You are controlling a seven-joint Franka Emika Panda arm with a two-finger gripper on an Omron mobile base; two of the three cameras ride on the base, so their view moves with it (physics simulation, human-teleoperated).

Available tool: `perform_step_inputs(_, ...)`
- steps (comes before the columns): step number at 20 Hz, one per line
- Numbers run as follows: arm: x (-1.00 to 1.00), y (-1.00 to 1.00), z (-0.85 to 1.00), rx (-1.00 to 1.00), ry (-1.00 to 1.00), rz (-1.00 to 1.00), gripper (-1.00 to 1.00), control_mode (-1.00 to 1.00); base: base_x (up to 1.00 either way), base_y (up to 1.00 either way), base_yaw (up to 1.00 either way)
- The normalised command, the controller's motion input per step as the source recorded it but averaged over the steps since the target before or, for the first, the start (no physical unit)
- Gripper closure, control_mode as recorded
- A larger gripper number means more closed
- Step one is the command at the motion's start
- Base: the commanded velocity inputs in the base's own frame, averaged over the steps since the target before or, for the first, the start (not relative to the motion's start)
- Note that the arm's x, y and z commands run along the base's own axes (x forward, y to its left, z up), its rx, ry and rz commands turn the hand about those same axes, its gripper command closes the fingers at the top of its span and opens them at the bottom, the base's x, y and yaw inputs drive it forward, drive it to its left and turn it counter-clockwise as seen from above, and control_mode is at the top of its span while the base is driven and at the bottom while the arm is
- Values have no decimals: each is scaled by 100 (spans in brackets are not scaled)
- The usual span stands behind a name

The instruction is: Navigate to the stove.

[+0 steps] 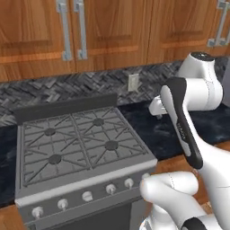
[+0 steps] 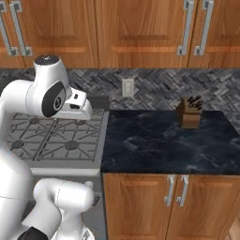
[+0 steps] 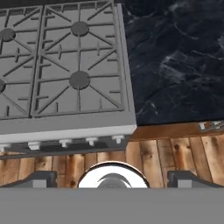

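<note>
Stove (image 3: 65, 65) below and ahead of the gripper (image 3: 112, 178) — fingertips spread wide, holding nothing, black counter (image 3: 175, 57) just beside

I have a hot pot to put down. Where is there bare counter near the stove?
The dark marble counter right of the stove is bare up to the knife block near the backsplash. The burner grates carry nothing. The robot arm hangs over the stove's right rear corner, crowding it.
</note>
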Motion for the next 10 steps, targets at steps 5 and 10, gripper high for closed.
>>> perform_step_inputs(5,0,0,0,0,0,0,-100,100,4,86,-12)
perform_step_inputs(10,0,0,0,0,0,0,-100,100,22,25,8)
